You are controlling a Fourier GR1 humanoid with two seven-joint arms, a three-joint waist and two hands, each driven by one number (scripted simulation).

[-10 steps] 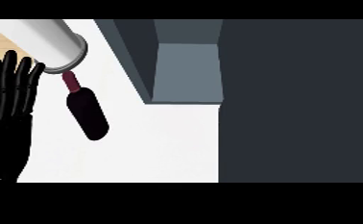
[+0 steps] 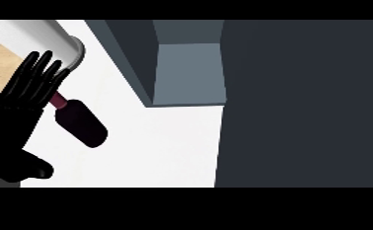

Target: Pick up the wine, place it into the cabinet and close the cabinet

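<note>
White surface (image 2: pixel 167 145) fills the middle of the head view, with the dark grey cabinet (image 2: pixel 189 71) sitting at the top and its open door (image 2: pixel 295 105) running down the whole right side as a big dark slab. You can see the lighter grey inside of the cabinet between the door and its left wall.

Wine bottle (image 2: pixel 82 121) is lying on its side on the surface at the left, well apart from the cabinet, neck pointing up-left and the dark body angled down-right.

Left hand (image 2: pixel 25 100) comes in from the lower left edge, fingers straight and spread, pointing up and a bit right, thumb sticking out near the bottom. So it's open, not wrapped round anything. Its fingers sit over the bottle's neck end; can't tell if they touch it.

Behind the fingers there's a pale round cylinder thing (image 2: pixel 51 39) in the top left corner. Only 1 hand shows.
</note>
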